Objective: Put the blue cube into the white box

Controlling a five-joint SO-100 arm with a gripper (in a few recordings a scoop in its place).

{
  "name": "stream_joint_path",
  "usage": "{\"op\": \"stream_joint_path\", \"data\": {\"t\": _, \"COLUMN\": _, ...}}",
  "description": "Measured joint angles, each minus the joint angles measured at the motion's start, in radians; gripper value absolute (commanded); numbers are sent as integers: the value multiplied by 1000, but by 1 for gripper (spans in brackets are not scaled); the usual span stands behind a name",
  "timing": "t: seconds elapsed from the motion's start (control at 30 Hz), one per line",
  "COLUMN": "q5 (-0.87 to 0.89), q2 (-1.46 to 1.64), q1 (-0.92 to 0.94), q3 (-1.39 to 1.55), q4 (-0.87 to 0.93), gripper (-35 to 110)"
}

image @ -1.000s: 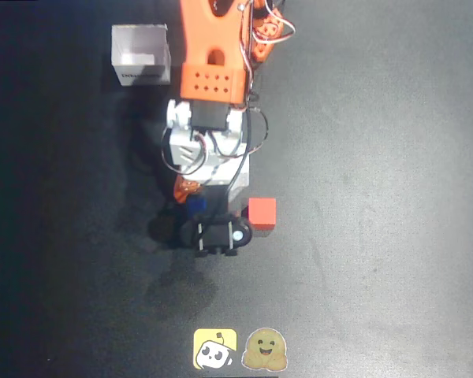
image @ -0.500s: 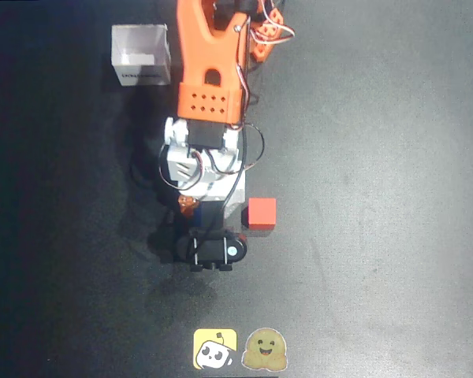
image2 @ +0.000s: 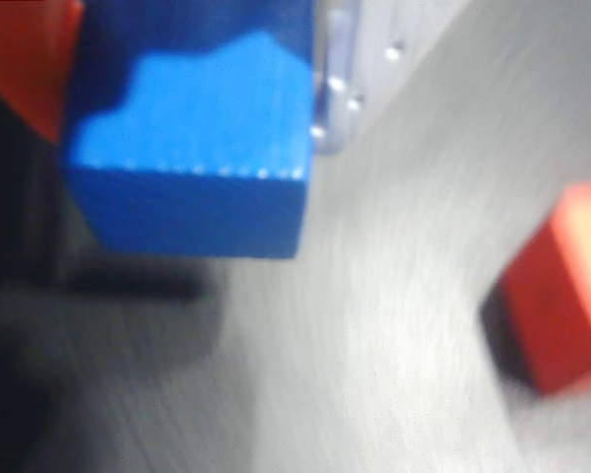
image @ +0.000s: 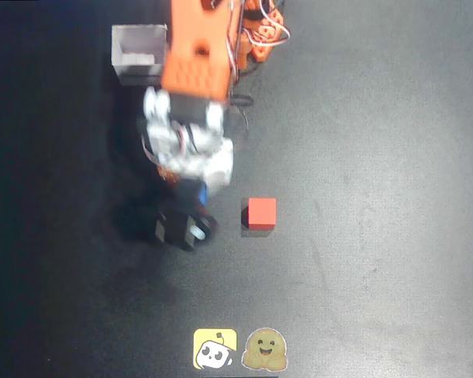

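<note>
The blue cube (image2: 192, 148) fills the upper left of the wrist view, clamped between an orange finger (image2: 25, 49) on its left and a pale finger (image2: 337, 79) on its right. It hangs above the dark table with its shadow below. From overhead, my gripper (image: 195, 193) is shut on the cube, of which a small blue patch (image: 199, 191) shows under the orange and white arm. The white box (image: 139, 53) stands at the top left, open side up, partly overlapped by the arm. It lies well up and left of the gripper.
A red cube (image: 261, 213) rests on the table just right of the gripper, and it also sits at the right edge in the wrist view (image2: 561, 296). Two stickers, yellow (image: 214, 349) and tan (image: 266, 350), lie at the bottom edge.
The arm has swung left and drawn back toward the top of the picture, carrying the blue cube away from the red cube. The red cube and the white box have stayed put.
</note>
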Motion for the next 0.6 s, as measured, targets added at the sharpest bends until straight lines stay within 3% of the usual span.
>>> {"op": "stream_joint_path", "data": {"t": 0.13, "q5": 137, "q2": 126, "q1": 91, "q3": -25, "q4": 221, "gripper": 0}}
{"op": "stream_joint_path", "data": {"t": 0.27, "q5": 153, "q2": 199, "q1": 239, "q3": -28, "q4": 380, "gripper": 0}}
{"op": "stream_joint_path", "data": {"t": 0.6, "q5": -155, "q2": 333, "q1": 713, "q3": 61, "q4": 417, "gripper": 0}}
